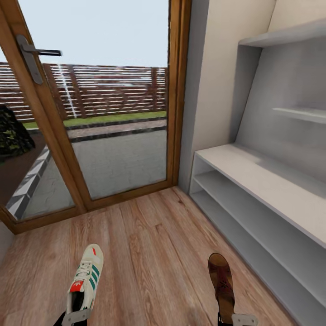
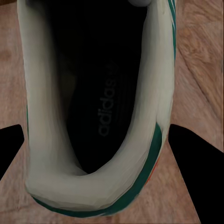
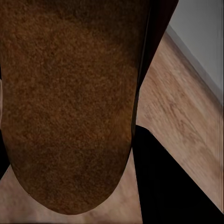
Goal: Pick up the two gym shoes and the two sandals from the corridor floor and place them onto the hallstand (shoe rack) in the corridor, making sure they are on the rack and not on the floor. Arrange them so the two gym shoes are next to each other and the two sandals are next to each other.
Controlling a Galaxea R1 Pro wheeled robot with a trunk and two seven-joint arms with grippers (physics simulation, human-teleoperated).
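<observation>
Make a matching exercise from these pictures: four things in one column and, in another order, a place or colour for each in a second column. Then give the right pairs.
Things
1. gym shoe
2. sandal
3. hallstand
4. door handle

Descriptions
A. pale grey, against the wall at the right of the head view
B. dark brown, at the right gripper
C. white with green stripes, at the left gripper
D. grey metal, high on the wooden door frame

Pairs: 1-C, 2-B, 3-A, 4-D
</observation>
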